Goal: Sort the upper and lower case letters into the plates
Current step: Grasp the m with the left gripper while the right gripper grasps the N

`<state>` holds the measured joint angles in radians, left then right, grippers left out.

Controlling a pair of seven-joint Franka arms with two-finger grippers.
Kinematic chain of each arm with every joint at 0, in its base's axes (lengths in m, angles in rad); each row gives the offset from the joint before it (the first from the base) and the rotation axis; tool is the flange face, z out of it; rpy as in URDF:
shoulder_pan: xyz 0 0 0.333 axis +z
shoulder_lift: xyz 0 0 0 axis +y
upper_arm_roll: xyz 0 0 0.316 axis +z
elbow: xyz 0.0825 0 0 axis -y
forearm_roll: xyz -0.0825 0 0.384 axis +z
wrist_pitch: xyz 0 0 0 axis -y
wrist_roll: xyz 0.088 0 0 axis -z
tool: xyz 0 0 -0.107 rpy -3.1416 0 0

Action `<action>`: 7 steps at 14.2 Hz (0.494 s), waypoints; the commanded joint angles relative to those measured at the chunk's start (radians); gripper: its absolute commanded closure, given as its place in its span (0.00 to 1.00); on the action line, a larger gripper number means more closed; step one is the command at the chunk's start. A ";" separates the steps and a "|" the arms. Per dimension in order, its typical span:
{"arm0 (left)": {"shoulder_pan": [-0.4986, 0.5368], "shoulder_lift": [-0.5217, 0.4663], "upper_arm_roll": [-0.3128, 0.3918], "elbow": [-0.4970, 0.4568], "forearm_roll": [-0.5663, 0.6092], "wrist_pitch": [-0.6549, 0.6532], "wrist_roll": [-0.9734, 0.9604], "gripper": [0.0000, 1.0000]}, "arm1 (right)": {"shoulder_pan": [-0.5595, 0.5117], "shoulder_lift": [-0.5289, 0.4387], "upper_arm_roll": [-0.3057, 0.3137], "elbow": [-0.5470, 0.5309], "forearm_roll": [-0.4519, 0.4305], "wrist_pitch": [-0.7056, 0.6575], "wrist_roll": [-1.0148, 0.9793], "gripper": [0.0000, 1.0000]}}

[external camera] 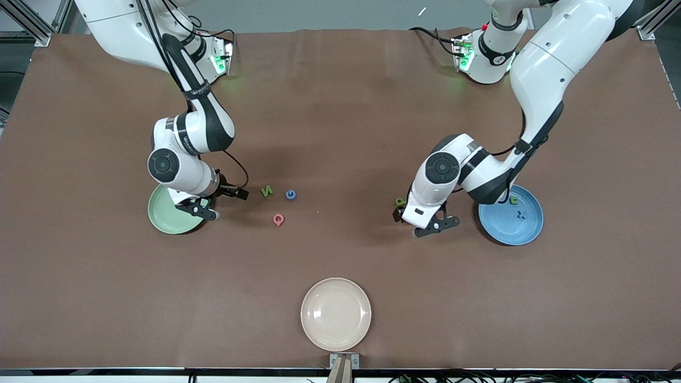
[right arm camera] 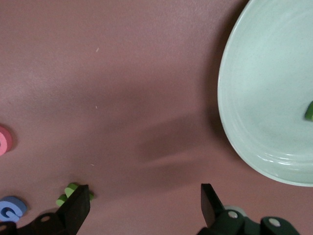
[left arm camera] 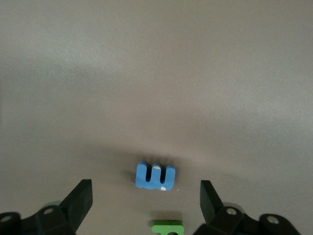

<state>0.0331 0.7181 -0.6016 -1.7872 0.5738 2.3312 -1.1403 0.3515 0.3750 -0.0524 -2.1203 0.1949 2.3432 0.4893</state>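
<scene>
My left gripper [external camera: 422, 222] hangs open just above the table, beside the bright blue plate [external camera: 524, 231]. Between its fingers the left wrist view shows a blue letter [left arm camera: 155, 176] and a green letter [left arm camera: 167, 227] lying on the mat; the open gripper [left arm camera: 145, 203] touches neither. The green letter [external camera: 400, 202] peeks out beside the hand. The blue plate holds a green letter [external camera: 513, 200] and a blue one [external camera: 522, 214]. My right gripper [external camera: 217, 202] stands open at the edge of the mint green plate [external camera: 165, 218]. That plate [right arm camera: 274, 98] holds a green letter [right arm camera: 309, 111].
A green N [external camera: 266, 191], a blue G [external camera: 290, 194] and a pink Q [external camera: 278, 219] lie on the mat near the right gripper. A cream-beige plate [external camera: 335, 314] sits near the table's front edge, nearest the front camera.
</scene>
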 commanded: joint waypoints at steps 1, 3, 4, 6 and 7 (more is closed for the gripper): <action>-0.002 0.017 0.005 0.025 -0.003 -0.018 0.002 0.18 | 0.011 -0.015 -0.004 0.017 -0.017 -0.012 0.018 0.01; -0.002 0.037 0.006 0.034 0.008 -0.012 0.008 0.29 | 0.014 -0.013 -0.003 0.032 -0.015 -0.037 0.078 0.05; -0.004 0.049 0.006 0.045 0.009 -0.009 0.010 0.31 | 0.018 -0.013 -0.001 0.045 -0.014 -0.053 0.134 0.03; -0.010 0.064 0.006 0.058 0.008 -0.009 0.011 0.31 | 0.070 -0.011 -0.001 0.048 -0.014 -0.047 0.231 0.00; -0.010 0.070 0.006 0.065 0.009 -0.009 0.013 0.31 | 0.086 -0.011 -0.001 0.048 -0.014 -0.039 0.271 0.00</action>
<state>0.0320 0.7602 -0.5948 -1.7606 0.5739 2.3315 -1.1370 0.3886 0.3749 -0.0496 -2.0696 0.1929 2.3030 0.6607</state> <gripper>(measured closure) 0.313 0.000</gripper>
